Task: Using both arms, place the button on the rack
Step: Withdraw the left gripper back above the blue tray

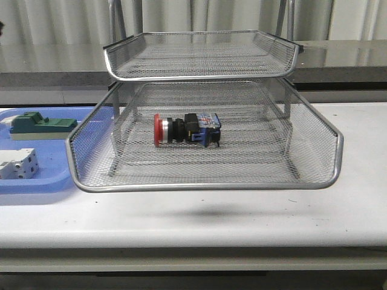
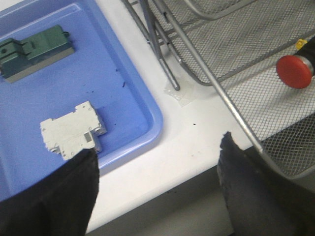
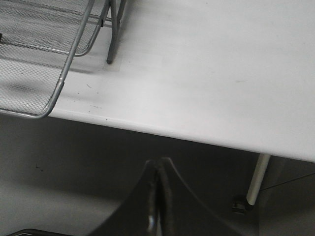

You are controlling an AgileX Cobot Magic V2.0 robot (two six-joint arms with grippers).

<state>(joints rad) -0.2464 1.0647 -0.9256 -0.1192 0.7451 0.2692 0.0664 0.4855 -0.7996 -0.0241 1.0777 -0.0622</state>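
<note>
The button (image 1: 184,129) lies on its side in the rack (image 1: 205,181), red cap toward nine o'clock, looking light and rigid, best pinched across its black body; left tool (image 2: 157,189) gapes wide, right tool (image 3: 158,196) pressed closed on nothing.

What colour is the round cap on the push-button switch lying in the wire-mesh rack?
Red. The round cap of the push-button switch shows best in the left wrist view.

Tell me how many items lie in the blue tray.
2. The green block lies toward the back of the blue tray, and the white switch lies nearer its front. The tray's left end is out of view and may hold more.
</note>
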